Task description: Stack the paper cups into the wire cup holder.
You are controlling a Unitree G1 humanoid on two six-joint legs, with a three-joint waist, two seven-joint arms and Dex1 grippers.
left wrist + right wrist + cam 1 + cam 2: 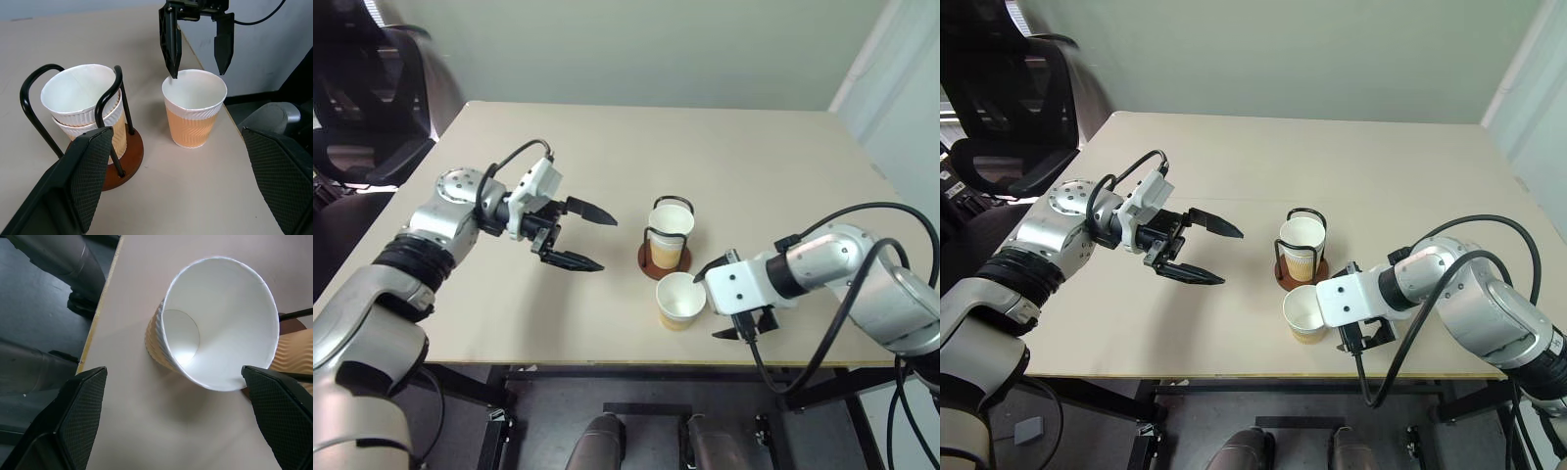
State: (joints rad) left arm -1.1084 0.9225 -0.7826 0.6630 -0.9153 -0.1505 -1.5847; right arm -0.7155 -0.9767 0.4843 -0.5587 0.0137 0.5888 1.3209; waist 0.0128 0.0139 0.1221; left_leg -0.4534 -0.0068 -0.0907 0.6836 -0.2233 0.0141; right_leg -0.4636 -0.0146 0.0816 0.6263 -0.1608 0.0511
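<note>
Loose paper cup (680, 301) stands upright at table's (509, 323) near edge, at 5 o'clock of wire cup holder (666, 240), where two cups are nested. Right gripper (195, 41) is poised above its rim, jaws open; left gripper (576, 235) is idle, open. Third cup judged pending: closing on rim is required.

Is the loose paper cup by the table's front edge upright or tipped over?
Upright. The tan paper cup stands on its base on the table, white rim up and empty inside, beside the black wire cup holder.
</note>
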